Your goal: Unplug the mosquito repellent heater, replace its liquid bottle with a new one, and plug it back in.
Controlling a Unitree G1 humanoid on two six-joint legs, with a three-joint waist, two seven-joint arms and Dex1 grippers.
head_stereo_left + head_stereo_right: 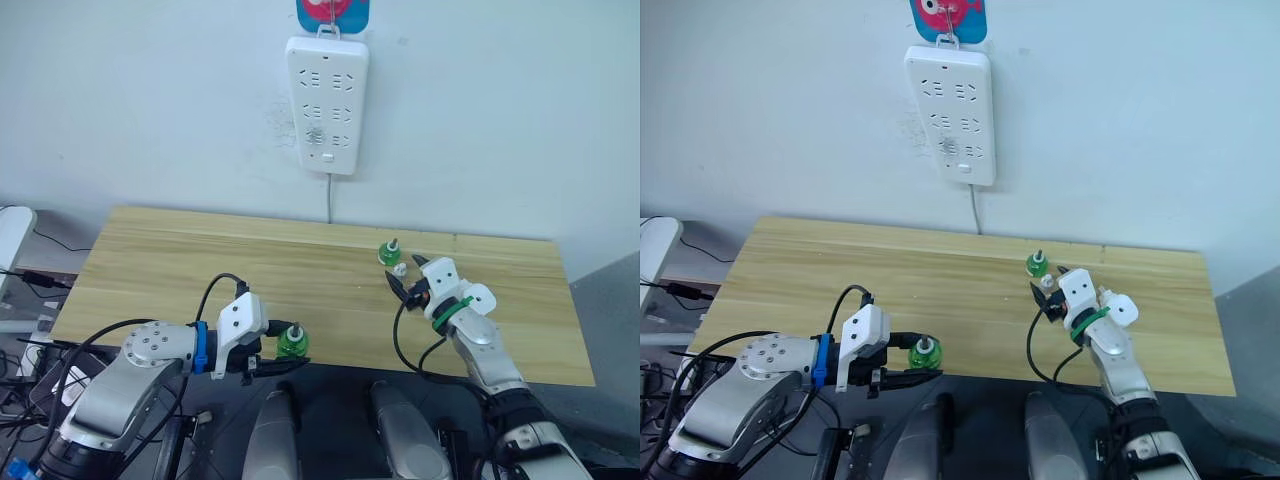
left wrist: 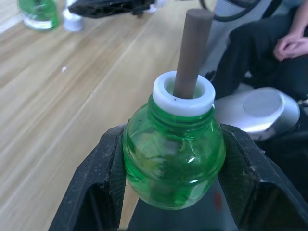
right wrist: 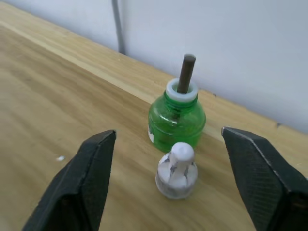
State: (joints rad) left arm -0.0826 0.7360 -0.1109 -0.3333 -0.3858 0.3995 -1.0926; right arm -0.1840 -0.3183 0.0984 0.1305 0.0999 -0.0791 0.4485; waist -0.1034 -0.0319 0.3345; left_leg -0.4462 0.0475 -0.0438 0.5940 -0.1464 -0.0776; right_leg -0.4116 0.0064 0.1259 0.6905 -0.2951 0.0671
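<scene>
At the near edge of the wooden table (image 1: 200, 260) the left gripper (image 1: 285, 358) is closed around a small green bottle (image 2: 173, 163). Its two black fingers (image 2: 96, 187) press on the bottle's sides and the bottom of it shows between them. This bottle has no cap. A white collar sits in its neck and a brown wick stands up from it. In the left wrist view, beyond the table's near edge, a person's hand (image 2: 291, 45) rests on a dark trouser leg, and the rest of the person is cut off. Further in, toward the far right part of the table, the right gripper (image 1: 407, 273) hovers with its fingers wide apart and holds nothing. Just past its fingertips a small white cap (image 3: 177, 172) lies on the table, and just beside the cap, on its far side, stands a second green bottle (image 3: 176, 118), upright, also capless with a dark wick. The two bottles look alike, so I cannot tell which one is the used one. Above the table's far edge a white power strip (image 1: 327, 105) hangs on the wall, and its cord (image 1: 329, 195) goes down behind the table. The coloured hook (image 1: 333, 12) over it is cut off.
</scene>
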